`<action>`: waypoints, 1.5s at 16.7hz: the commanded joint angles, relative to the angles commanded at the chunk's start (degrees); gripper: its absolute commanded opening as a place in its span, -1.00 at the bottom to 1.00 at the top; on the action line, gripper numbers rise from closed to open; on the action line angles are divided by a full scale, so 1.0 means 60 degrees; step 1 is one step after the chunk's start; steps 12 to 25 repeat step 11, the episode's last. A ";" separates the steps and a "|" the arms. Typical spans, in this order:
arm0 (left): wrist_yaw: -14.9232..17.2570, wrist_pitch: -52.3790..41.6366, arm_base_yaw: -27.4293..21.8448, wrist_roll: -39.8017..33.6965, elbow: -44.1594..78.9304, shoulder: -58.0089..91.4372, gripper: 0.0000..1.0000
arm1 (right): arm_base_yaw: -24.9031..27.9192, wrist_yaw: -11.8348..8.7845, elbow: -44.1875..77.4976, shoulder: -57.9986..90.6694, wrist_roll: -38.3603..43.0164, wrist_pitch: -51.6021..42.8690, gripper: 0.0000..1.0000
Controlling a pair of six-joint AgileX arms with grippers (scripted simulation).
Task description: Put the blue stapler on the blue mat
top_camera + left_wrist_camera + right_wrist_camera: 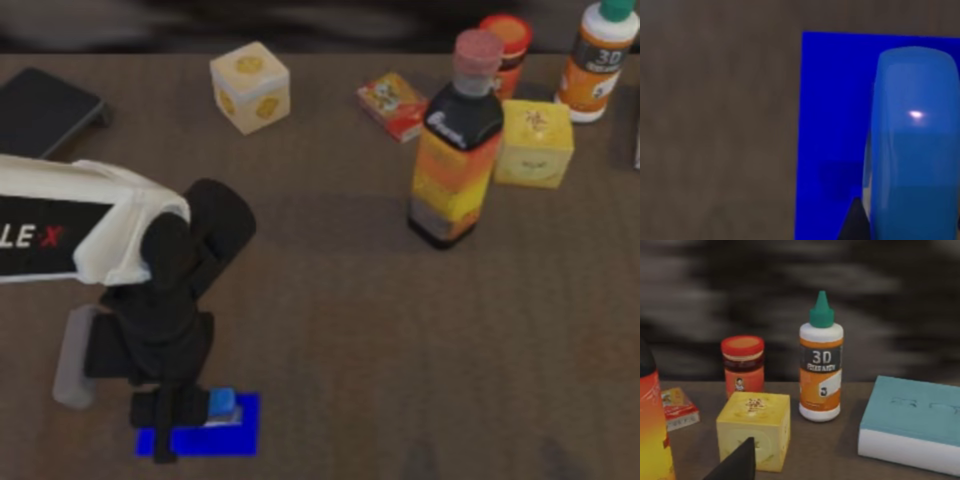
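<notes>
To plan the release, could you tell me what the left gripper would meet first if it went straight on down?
Probably the blue mat: the left gripper points down over it, with the blue stapler between; their gap is unclear.

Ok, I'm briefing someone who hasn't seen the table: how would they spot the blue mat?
Look along the table's near edge, left side, beneath the left arm's hand. The blue mat lies flat there with the blue stapler over it. It is the only deep blue flat rectangle; the dark tray sits raised at the far left.
</notes>
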 joint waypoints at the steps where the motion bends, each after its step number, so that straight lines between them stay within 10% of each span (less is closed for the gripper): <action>1: 0.0000 0.0000 0.0000 0.0000 0.0000 0.0000 0.36 | 0.0000 0.0000 0.0000 0.0000 0.0000 0.0000 1.00; 6: 0.0000 0.0000 0.0000 0.0000 0.0000 0.0000 1.00 | 0.0000 0.0000 0.0000 0.0000 0.0000 0.0000 1.00; 25: 0.0000 0.0000 0.0000 0.0000 0.0000 0.0000 1.00 | 0.0000 0.0000 0.0000 0.0000 0.0000 0.0000 1.00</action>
